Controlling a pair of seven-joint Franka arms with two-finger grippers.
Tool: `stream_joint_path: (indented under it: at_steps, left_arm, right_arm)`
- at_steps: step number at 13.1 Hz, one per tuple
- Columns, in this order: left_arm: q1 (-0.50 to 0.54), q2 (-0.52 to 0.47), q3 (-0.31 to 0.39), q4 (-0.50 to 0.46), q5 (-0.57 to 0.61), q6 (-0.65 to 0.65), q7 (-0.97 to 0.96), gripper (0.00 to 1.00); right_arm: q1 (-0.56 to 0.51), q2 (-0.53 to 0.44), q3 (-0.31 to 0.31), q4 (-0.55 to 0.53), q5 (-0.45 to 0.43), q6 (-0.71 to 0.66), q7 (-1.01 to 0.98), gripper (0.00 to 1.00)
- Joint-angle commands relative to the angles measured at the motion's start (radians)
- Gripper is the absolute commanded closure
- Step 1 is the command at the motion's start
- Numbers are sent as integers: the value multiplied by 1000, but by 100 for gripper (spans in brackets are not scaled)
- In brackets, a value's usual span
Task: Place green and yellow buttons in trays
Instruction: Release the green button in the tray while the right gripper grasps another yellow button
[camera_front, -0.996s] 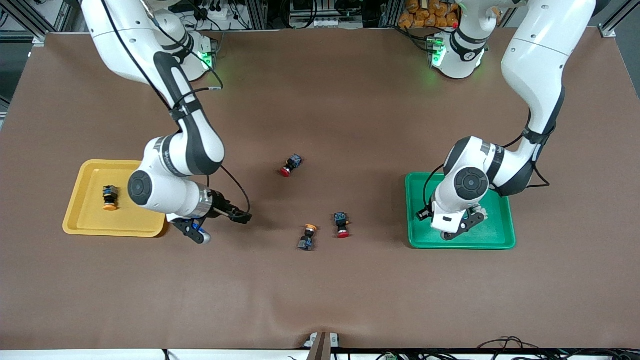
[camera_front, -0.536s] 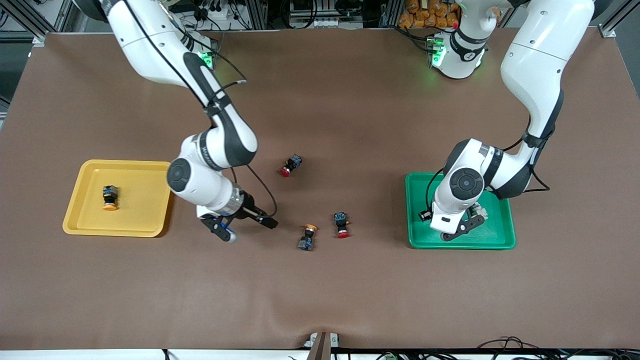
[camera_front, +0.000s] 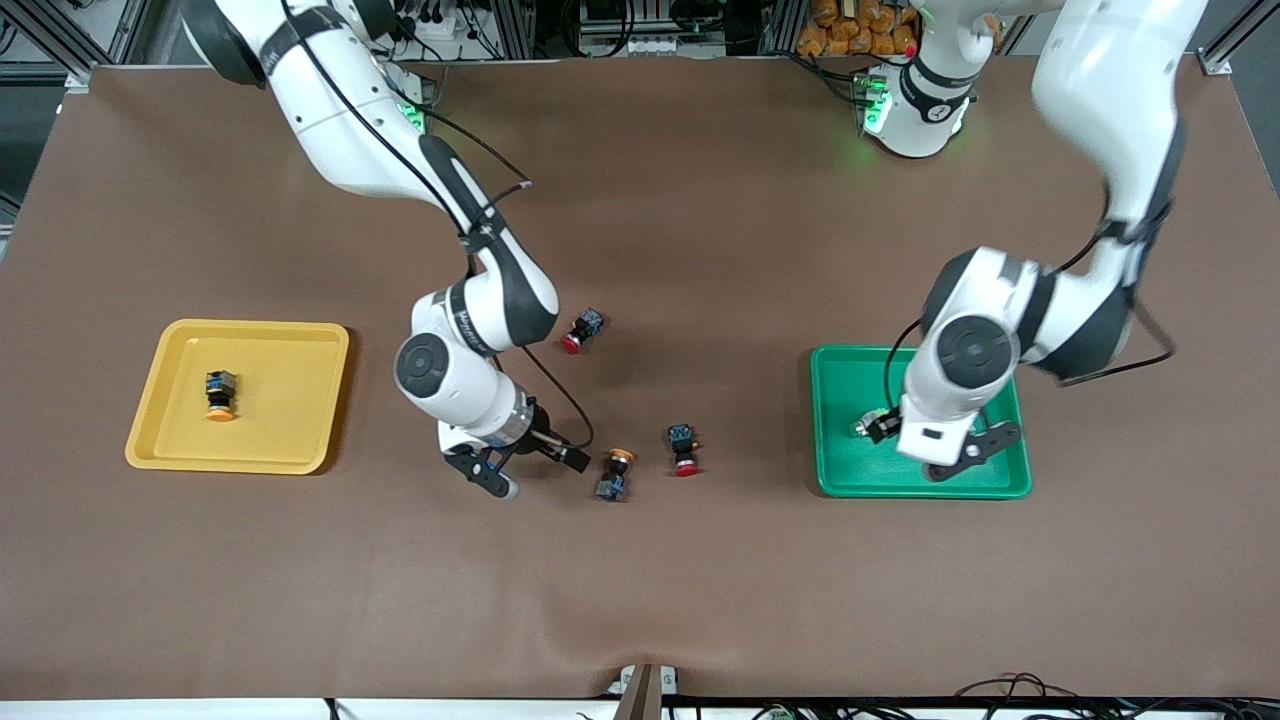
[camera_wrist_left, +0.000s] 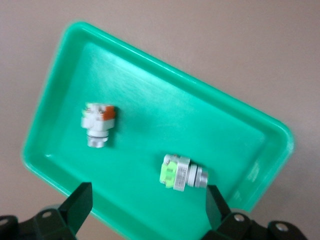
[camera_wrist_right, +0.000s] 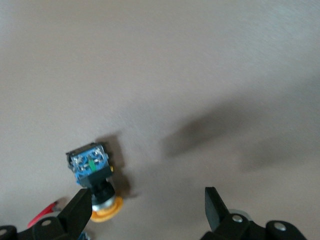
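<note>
The yellow tray (camera_front: 290, 400) holds one yellow-capped black-and-blue button (camera_front: 220, 395). A second yellow-capped button (camera_front: 615, 473) lies on the mat mid-table. It also shows in the right wrist view (camera_wrist_right: 95, 182), close to one finger. My right gripper (camera_front: 535, 470) (camera_wrist_right: 147, 210) is open and empty, just beside this button toward the right arm's end. The green tray (camera_front: 850, 390) (camera_wrist_left: 210, 120) holds two pale buttons, one with an orange-red mark (camera_wrist_left: 98, 122) and one with a light-green block (camera_wrist_left: 181, 173). My left gripper (camera_front: 932, 447) (camera_wrist_left: 148, 207) is open and empty above the tray.
Two red-capped black-and-blue switches lie on the mat. One (camera_front: 683, 449) is beside the loose yellow-capped button, toward the green tray. The other (camera_front: 580, 331) is farther from the front camera. The brown mat is flat near its front edge.
My right arm has swung from beside the yellow tray to the loose yellow-capped button mid-table. My left gripper has shifted a little over the green tray, uncovering a pale button.
</note>
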Motion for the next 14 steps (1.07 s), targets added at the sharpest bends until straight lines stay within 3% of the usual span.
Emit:
stream_joint_path:
  at_steps: [1,3,5,8,12,13,14]
  left_arm:
    - [42,-42,-10,100,-67,-128,158,0]
    - [71,-48,-12,167,-85,-243,226,0]
    - [106,-112,-9,165,-145,-284,312,0]
    - [198,-183,-10,162,-223,-370,468,0]
    - [212,-229,-9,162,-223,-395,473,0]
    - [212,-246,-9,162,-223,-396,473,0]
    - [212,-255,-9,162,-225,-398,472,0]
  right_arm:
    - [19,48,11,61,-31,52,25,0]
    - [33,86,11,123,-31,66,26,0]
    - [53,131,11,185,-34,86,26,0]
    - [74,166,10,191,-37,147,23,0]
    - [74,189,8,193,-52,182,22,0]
    - [77,195,8,194,-55,198,20,5]
    - [80,203,8,197,-55,200,20,22]
